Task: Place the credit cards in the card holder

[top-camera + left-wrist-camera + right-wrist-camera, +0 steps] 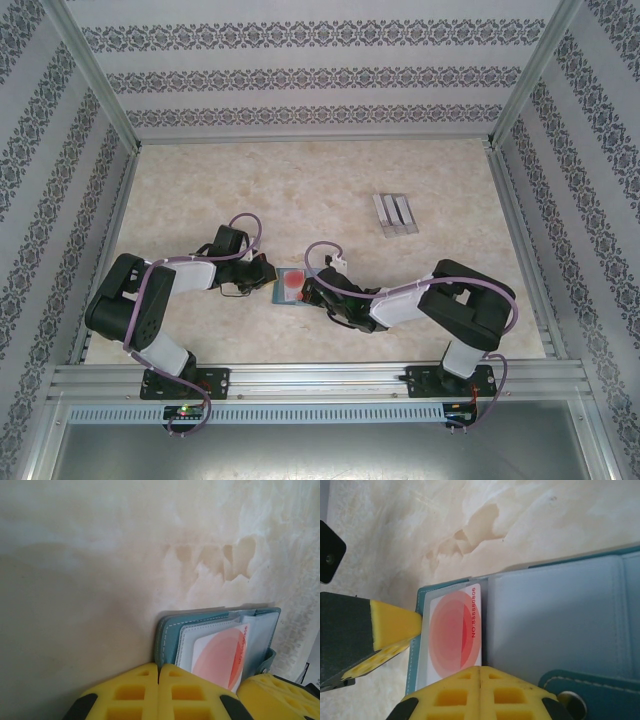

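At the near middle of the pale marbled table (250, 190), just ahead of my two arm bases, the small teal-blue folding wallet (555, 620) lies open and flat. A white plastic card with a red disc printed on it (454, 635) rests on its pale blue-grey left leaf. This looks like the seating step: sliding the card fully into its pocket. To do it well I would brace the wallet's outer edge with one gripper while the other nudges the card's short edge straight along the pocket. The push should be slow and level, so the thin card does not buckle or ride up over the stitched lip.

My left gripper (159, 672) has its yellow fingers (135, 690) pressed together, gripping nothing, the tip touching the wallet's outer left edge. My right gripper (480, 672) also has its yellow fingers (505, 695) closed against each other at the card's near edge. They seem to push the card rather than pinch it, though the contact itself is hidden beneath them. The round snap button (568, 700) sits just beside them on the teal tab.

Farther back and to the right, well apart, stands a clear plastic three-slot stand (395, 213).
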Available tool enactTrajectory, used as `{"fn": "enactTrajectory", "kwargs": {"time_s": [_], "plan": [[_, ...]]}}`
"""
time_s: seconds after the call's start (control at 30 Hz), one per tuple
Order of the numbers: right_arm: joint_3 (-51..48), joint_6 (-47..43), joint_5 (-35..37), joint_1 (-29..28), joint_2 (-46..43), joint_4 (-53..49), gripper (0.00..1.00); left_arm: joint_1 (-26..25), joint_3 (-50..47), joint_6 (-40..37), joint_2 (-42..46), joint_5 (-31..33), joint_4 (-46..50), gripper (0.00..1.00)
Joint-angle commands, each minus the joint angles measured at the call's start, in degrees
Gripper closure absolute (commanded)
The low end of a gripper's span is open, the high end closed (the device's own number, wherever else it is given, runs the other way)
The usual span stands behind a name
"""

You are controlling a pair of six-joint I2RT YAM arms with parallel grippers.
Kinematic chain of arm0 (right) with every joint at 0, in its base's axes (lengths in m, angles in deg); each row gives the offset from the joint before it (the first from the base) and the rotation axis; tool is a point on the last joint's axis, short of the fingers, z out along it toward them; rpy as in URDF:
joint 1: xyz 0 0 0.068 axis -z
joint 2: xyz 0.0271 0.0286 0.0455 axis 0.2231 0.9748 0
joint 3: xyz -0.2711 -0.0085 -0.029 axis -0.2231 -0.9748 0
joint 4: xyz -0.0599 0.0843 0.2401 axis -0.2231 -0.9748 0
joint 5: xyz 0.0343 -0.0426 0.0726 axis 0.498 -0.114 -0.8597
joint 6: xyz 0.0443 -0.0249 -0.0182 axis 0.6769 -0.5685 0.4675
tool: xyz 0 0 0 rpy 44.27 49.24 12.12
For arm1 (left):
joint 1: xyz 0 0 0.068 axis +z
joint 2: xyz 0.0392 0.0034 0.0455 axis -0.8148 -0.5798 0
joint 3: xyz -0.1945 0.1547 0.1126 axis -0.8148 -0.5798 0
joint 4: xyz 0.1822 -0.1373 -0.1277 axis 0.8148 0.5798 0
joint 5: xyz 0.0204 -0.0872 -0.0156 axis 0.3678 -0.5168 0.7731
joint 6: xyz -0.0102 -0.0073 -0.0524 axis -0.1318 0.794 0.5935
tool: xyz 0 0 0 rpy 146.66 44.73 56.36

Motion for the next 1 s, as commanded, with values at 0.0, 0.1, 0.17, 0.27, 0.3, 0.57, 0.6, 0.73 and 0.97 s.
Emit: {"fn": "enactTrajectory", "kwargs": {"time_s": [0.0,0.1,0.17,0.27,0.3,0.57,0.6,0.73,0.97], "plan": [[1.32,1.45,-2.7,-0.91,-0.81,-1.93,0.97,-1.6,-2.54,0.85,-5.62,3.29,4.12,1.0],[2.17,2.58,-4.68,-1.0,0.58,-1.1,0.99,-1.6,-2.53,1.14,-5.4,3.44,4.18,1.0],[3.03,2.79,-5.77,-1.09,1.96,-0.48,0.99,-1.65,-2.6,1.22,-5.3,3.61,4.09,1.0],[4.31,3.09,-6.71,-1.04,3.99,0.15,0.99,-1.6,-2.49,1.13,-5.29,3.64,4.21,1.0],[4.66,3.23,-6.97,-1.14,4.43,0.5,0.99,-1.66,-2.52,1.22,-5.27,3.57,4.25,1.0],[4.13,2.42,-6.45,-1.08,2.4,-1.04,0.9,-1.66,-2.52,1.31,-3.14,5.23,5.11,0.86],[3.79,1.84,-6.2,-1.08,1.33,-1.95,0.89,-1.68,-2.49,1.12,-2.68,6.04,5.24,0.81],[1.95,1.38,-4.43,-1.04,-2.43,-4.19,0.81,-1.6,-1.01,-0.84,-0.39,10.2,8.81,0.69],[-0.64,0.74,-2.41,-1.0,-9.14,-9.86,0.71,-1.68,2.53,-3.91,4.87,15.64,13.9,0.65]]}}
